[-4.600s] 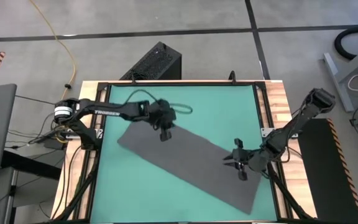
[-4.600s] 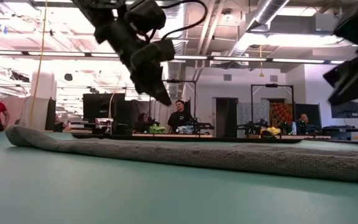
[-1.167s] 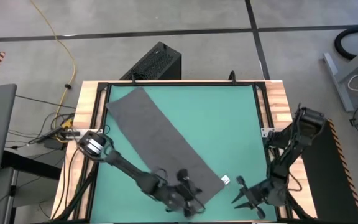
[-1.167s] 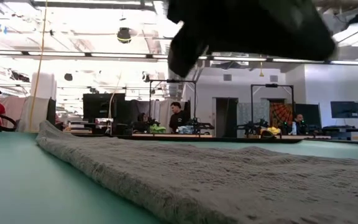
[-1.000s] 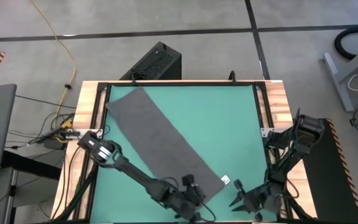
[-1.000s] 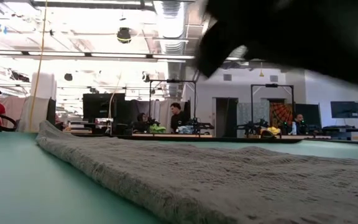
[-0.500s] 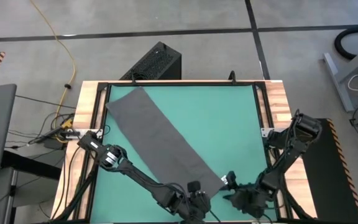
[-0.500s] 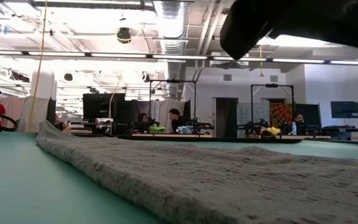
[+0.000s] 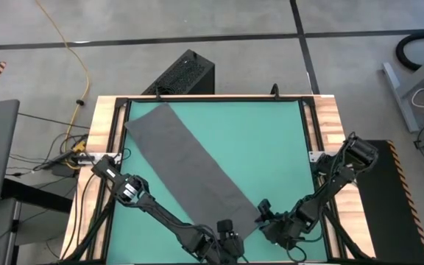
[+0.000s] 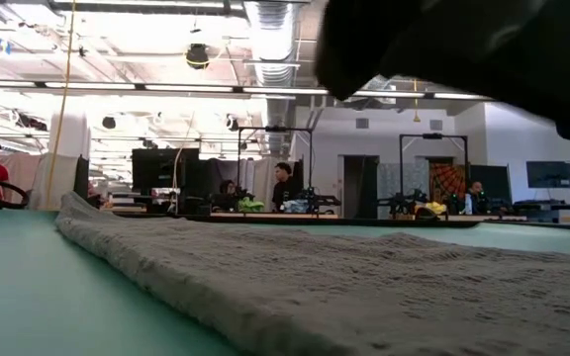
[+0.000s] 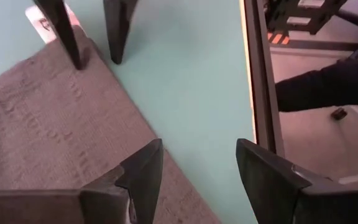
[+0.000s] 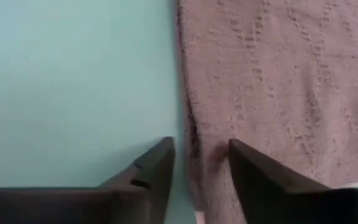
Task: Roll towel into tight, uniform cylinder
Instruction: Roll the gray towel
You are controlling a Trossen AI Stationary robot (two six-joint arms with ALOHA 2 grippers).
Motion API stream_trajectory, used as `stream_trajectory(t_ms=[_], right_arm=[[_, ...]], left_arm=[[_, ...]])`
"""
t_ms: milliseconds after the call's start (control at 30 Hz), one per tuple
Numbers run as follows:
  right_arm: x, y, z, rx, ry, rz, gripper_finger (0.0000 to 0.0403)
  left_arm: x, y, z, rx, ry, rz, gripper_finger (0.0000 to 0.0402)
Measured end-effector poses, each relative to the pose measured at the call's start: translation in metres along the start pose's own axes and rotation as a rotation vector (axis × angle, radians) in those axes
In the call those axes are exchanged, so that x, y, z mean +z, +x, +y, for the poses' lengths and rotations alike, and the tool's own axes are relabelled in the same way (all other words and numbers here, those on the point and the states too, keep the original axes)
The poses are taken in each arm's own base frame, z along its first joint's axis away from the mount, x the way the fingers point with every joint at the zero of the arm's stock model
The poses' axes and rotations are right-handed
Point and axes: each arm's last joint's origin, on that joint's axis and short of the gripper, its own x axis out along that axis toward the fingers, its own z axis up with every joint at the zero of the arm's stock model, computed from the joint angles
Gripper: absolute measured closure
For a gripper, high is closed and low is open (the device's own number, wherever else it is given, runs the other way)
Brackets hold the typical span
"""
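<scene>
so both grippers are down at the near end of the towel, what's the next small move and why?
Probably lower both and pinch the edge. The towel lies flat and unrolled on the table. The left gripper is open, straddling its near edge; the right gripper is open over the near edge at the corner by the white tag. Neither grips cloth yet, so a roll can't start.

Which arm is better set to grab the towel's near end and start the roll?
Probably right. The right gripper has open jaws straddling the towel edge at its near corner. The left gripper, also open, has one finger over cloth and the other over bare table.
</scene>
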Motion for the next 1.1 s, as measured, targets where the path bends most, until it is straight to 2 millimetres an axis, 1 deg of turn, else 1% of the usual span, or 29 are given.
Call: stream_trajectory(t_ms=[67,167,200,233,367,467,567,667,833,933,1067,1100], right_arm=[[-0.003,0.001,-0.001,-0.001,-0.010,0.037,0.0275],[-0.009,-0.002,-0.003,-0.005,-0.042,0.100,0.0359],[-0.011,-0.004,-0.005,-0.003,-0.055,0.117,0.0379],[-0.012,-0.007,-0.006,0.003,-0.062,0.129,0.0386],[-0.020,-0.024,-0.015,0.009,-0.066,0.204,0.0381],[-0.026,-0.040,-0.023,0.062,-0.049,0.251,0.0387],[-0.026,-0.052,-0.026,0.156,-0.003,0.244,0.0392],[-0.022,-0.060,-0.029,0.181,0.040,0.203,0.0393],[-0.023,-0.061,-0.030,0.176,0.063,0.210,0.0394],[-0.023,-0.059,-0.029,0.175,0.070,0.215,0.0394],[-0.022,-0.060,-0.029,0.174,0.090,0.210,0.0394],[-0.022,-0.060,-0.028,0.175,0.094,0.204,0.0394]], left_arm=[[0.000,0.000,-0.001,-0.003,-0.002,-0.005,0.0207],[0.001,0.000,0.000,-0.003,0.006,-0.007,0.0207],[0.001,0.000,0.000,-0.002,0.017,-0.006,0.0207],[0.002,0.000,0.001,0.002,0.029,-0.008,0.0207],[0.006,0.002,0.006,0.036,0.046,-0.037,0.0207],[0.011,0.005,0.009,0.036,0.022,-0.069,0.0207],[0.015,0.012,0.009,-0.003,0.011,-0.128,0.0207],[0.010,0.024,0.006,-0.020,0.083,-0.168,0.0207],[0.007,0.023,0.004,0.015,0.165,-0.162,0.0207],[0.002,0.021,0.000,0.007,0.232,-0.134,0.0207],[-0.015,0.026,-0.004,0.034,0.270,-0.069,0.0207],[-0.019,0.030,-0.004,0.035,0.267,-0.071,0.0207]])
